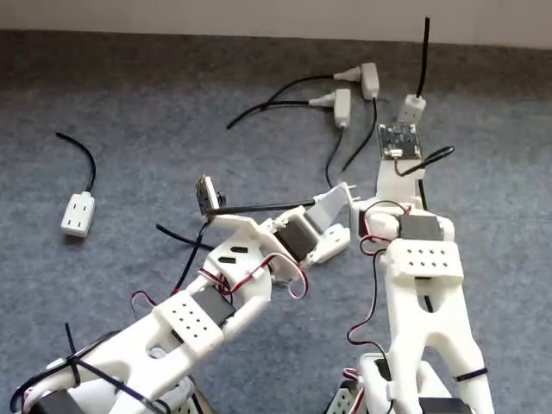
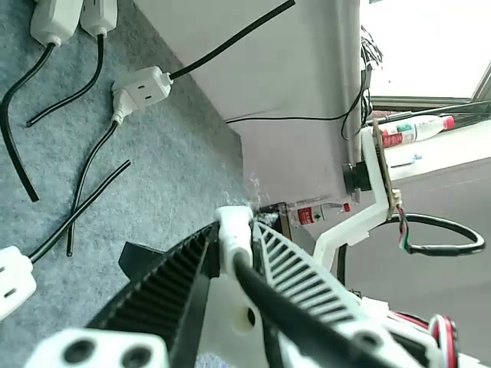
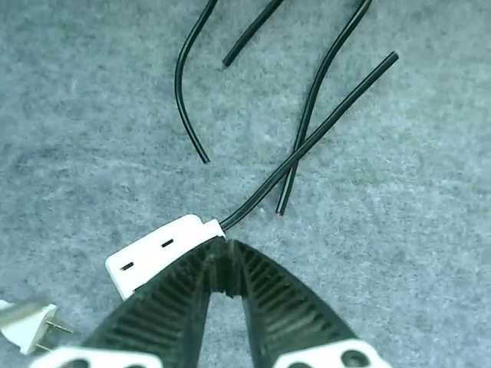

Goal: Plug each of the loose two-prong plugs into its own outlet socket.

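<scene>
Plug (image 2: 234,228) sits clamped in left jaws, nothing in right jaws.

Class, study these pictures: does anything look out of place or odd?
One outlet socket lies alone on the carpet, well apart from everything else. Its short black cord ends loose, joined to nothing. The other cords also stop in bare cut ends on the carpet.

The counter (image 1: 129,95) is covered in grey carpet. A white outlet socket (image 1: 78,214) with a short black cord (image 1: 86,159) lies alone at its left. Near the far edge a second socket (image 1: 369,80) and a third socket (image 1: 342,106) lie side by side, each touching a white plug.
</scene>
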{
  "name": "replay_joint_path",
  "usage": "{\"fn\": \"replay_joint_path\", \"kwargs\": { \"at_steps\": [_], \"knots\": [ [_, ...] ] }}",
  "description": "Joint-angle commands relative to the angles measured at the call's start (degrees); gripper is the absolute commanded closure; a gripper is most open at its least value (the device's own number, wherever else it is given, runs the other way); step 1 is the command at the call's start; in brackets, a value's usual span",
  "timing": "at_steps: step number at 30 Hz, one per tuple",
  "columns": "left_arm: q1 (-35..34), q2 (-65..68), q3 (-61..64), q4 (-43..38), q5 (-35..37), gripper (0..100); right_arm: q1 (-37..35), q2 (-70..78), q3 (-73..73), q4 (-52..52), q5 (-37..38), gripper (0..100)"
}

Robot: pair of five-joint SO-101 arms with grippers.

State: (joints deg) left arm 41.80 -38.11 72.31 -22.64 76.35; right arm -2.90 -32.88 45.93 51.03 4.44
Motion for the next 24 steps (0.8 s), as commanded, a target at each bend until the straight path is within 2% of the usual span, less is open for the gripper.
{"fn": "replay_joint_path", "kwargs": {
  "at_steps": [1, 7, 19, 24],
  "knots": [
    [3.0, -1.4, -0.2, 0.7, -0.2, 99, -0.7, -1.7, -0.7, -1.4, 0.4, 99.1],
    [7.9, -1.5, 1.3, 0.7, -0.3, 99, -0.7, -1.7, -0.8, -1.4, 0.4, 99.1],
    [8.7, -1.3, 1.5, 0.7, -0.3, 99, -0.7, -1.7, -0.8, -1.4, 0.4, 99.1],
    [11.4, -1.3, 2.4, 0.8, -0.4, 99, -0.7, -1.8, -0.8, -1.4, 0.4, 99.1]
  ]
}}
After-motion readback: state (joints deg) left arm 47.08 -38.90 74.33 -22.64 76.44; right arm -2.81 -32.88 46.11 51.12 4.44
